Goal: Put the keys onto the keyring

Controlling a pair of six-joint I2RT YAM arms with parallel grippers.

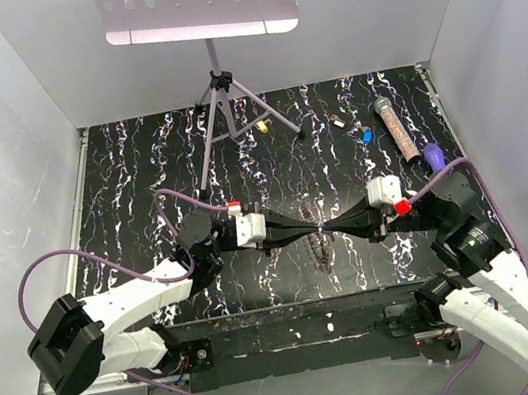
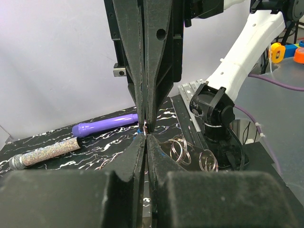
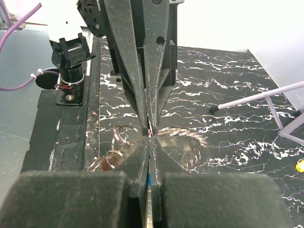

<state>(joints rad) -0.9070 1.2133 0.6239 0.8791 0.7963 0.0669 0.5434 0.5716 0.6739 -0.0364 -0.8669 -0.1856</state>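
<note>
Keyring (image 1: 321,249) is held up between both jaws, each pressing shut tip-to-tip; threading is seemingly starting, needing fine alignment.

Top view: I look down from above and behind the rig, far enough back to take in the whole table (image 1: 139,178).
Left wrist view: I ride just behind the left gripper (image 2: 146,138), facing the right gripper (image 2: 145,124) head-on, very close (the purple pen (image 2: 107,124) lies beyond).
Right wrist view: the mirror of that, equally close, facing the opposite way.
Shared: both wrist views cover the fingertips and the keyring (image 3: 180,135); the top view shows that spot mid-table.
</note>
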